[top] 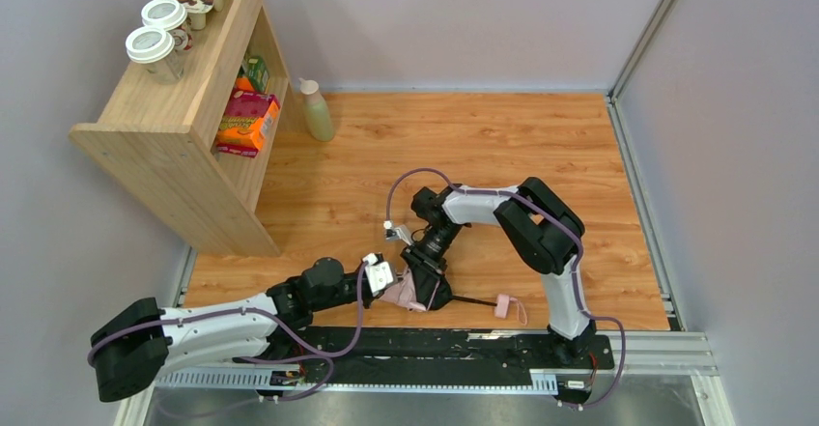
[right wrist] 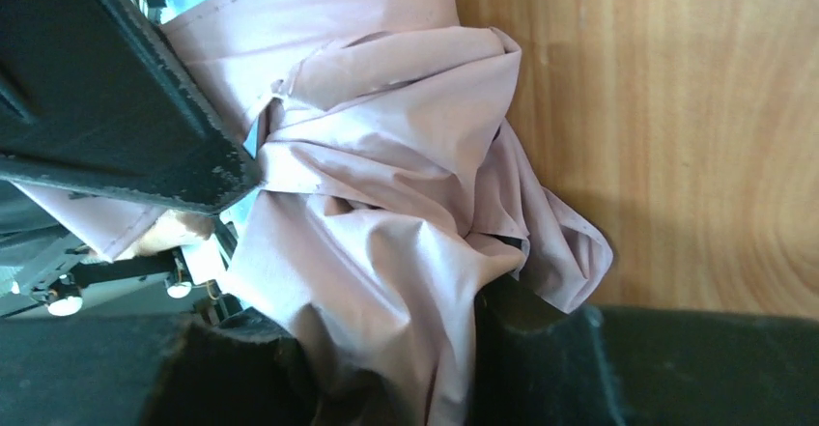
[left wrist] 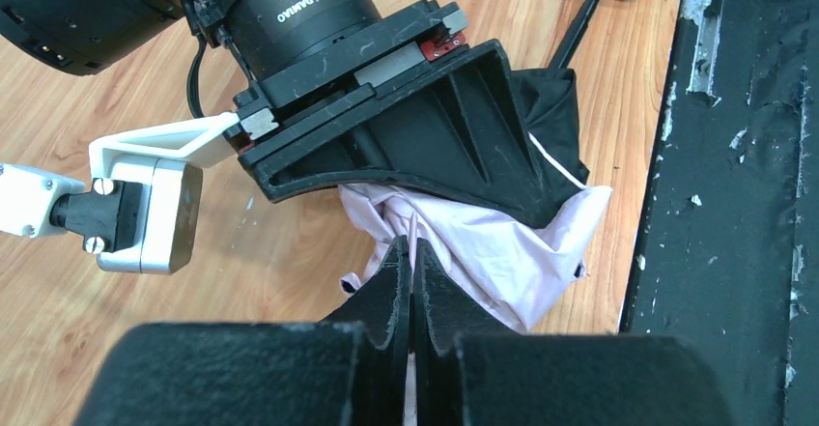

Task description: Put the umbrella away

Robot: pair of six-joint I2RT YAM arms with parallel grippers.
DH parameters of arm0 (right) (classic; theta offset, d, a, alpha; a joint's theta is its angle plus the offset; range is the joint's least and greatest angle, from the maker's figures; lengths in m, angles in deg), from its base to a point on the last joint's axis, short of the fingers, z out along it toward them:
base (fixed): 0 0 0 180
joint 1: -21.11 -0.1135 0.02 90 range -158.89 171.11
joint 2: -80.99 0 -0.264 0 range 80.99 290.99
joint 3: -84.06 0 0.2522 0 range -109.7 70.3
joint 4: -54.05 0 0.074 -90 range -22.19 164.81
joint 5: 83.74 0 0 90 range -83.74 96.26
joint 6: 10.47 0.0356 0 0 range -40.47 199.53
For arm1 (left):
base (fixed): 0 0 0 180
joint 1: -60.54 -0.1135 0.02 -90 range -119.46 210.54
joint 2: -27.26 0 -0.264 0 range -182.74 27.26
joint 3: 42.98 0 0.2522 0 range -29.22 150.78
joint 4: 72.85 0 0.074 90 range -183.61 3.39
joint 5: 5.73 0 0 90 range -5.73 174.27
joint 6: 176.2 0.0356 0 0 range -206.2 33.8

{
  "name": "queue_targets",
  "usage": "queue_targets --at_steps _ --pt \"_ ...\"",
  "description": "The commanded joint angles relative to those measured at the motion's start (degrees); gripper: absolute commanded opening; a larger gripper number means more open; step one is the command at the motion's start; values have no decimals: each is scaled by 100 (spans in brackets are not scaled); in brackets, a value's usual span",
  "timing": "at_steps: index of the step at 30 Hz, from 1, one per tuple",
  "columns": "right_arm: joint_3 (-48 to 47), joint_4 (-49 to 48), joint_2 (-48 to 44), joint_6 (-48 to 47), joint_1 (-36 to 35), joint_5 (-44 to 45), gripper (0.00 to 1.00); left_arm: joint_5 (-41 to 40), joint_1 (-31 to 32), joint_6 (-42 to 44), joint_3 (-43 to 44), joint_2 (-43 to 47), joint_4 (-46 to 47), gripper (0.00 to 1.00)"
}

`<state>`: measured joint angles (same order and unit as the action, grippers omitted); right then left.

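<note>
umbrella [top: 413,293] is down on the wood table [top: 483,156], just beside the black base rail [top: 454,344], about mid-rail.
- canopy [left wrist: 502,252]: pale pink, crumpled into a bundle, sits at the umbrella end nearer the rail's left half
- black shaft [top: 471,300] runs roughly along the rail toward its right end. pink handle [top: 502,305] with strap is at the tip, close to the rail edge
- left gripper [left wrist: 411,257]: reaches in from the rail's left end, fingers pressed together, pinching a fold of canopy fabric
- right gripper [right wrist: 386,349]: comes down on the canopy from the side away from the rail. jaws partly apart, clamped round the bunched canopy, which fills the gap and touches both fingers
- both grippers on the same bundle, nearly touching each other
- wooden shelf [top: 183,136] is well apart from the rail, across the table from its left part
</note>
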<state>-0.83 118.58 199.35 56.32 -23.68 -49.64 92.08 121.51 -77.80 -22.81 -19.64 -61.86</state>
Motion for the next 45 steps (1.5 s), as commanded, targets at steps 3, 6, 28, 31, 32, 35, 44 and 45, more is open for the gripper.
queue_targets --at_steps 3,6,28,31,32,35,44,45 --pt "-305 -655 494 721 542 1537 0 1091 196 -339 396 49 1848 0" --pt "-383 -655 591 712 595 1486 0 1073 187 -287 449 66 1682 0" --pt "-146 -963 64 958 577 1828 0 -2366 20 -2595 1026 2585 -2383 20" --pt "-138 -1007 -6 975 533 1959 0 -2874 -207 -3309 1537 2975 -3808 29" --pt "-120 -998 -7 984 516 2082 0 -2543 -243 -3484 1625 2923 -3916 29" --pt "20 -1129 -77 984 332 2504 0 -2478 -358 -4223 2003 2511 -4521 39" --pt "539 -1938 -910 1643 76 2875 0 -2609 -393 -5278 1846 1929 -4856 53" --pt "583 -1956 -1086 1678 94 2761 0 -2714 -393 -5427 1811 1973 -4935 53"
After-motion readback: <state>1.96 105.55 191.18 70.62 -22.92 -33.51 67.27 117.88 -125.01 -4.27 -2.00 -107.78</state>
